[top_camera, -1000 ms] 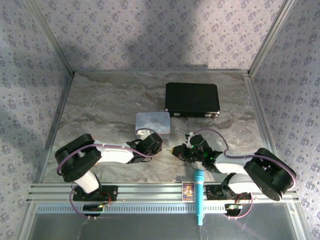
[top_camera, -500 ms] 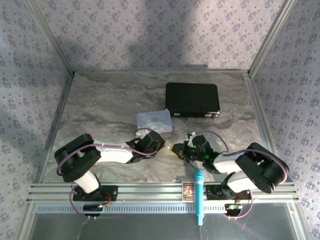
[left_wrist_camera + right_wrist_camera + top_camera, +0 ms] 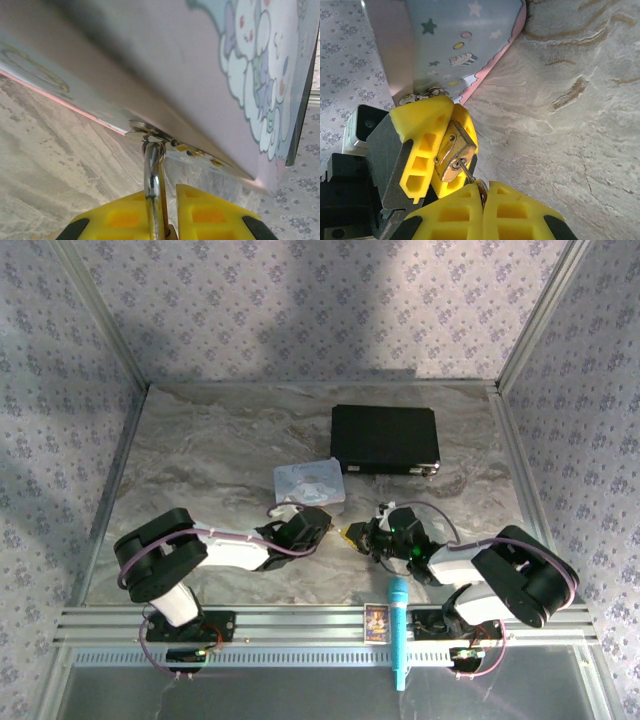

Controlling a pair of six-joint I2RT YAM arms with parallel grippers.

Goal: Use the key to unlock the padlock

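Tin [image 3: 309, 483] sits just behind padlock [image 3: 453, 152] and key [image 3: 466, 171]; black case [image 3: 385, 438] beyond.

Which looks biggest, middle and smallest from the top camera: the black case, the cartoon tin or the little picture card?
1. Black case
2. Cartoon tin
3. Little picture card

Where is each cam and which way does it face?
Top external: above and behind the bases, looking down on the table; both arms show.
Left wrist: on the left arm, looking along the left gripper at the padlock shackle on the tin's clasp.
Right wrist: looking along the right gripper, shut on the key, at the padlock in the left gripper's fingers.
Shared: both wrist views show padlock and tin.
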